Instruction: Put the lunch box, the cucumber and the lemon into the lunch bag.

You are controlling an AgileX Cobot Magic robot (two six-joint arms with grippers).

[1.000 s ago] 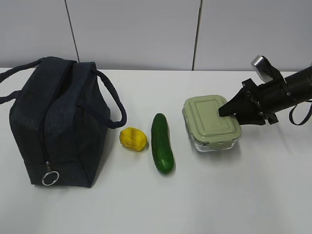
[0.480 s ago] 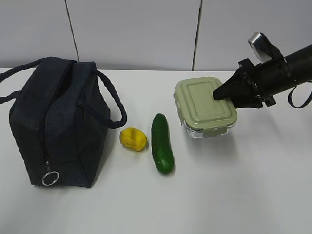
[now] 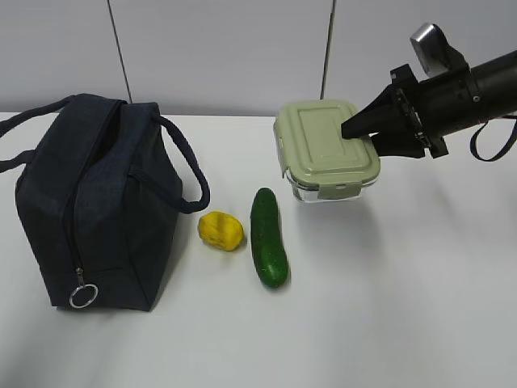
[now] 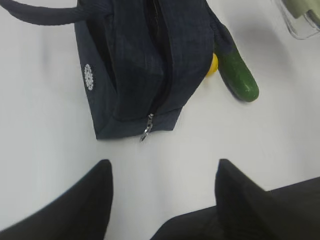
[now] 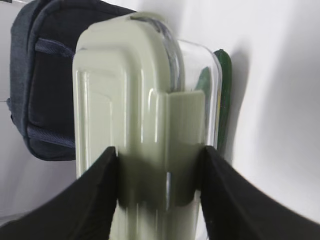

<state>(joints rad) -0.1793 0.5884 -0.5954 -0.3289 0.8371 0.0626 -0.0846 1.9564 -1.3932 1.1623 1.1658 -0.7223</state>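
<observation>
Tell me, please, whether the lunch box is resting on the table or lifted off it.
Lifted: the right pincer grips the lunch box by its lid end, clear of the table.

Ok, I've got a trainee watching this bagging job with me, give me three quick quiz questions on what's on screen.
1. True or false: the right hand holds the lunch box clear of the table.
2. Which lies nearer the lunch bag: A) the lemon B) the cucumber?
3. What does the left hand hold?

Key: 1 true; 2 A; 3 nothing, it hangs open above the table near the bag's zipper end.
</observation>
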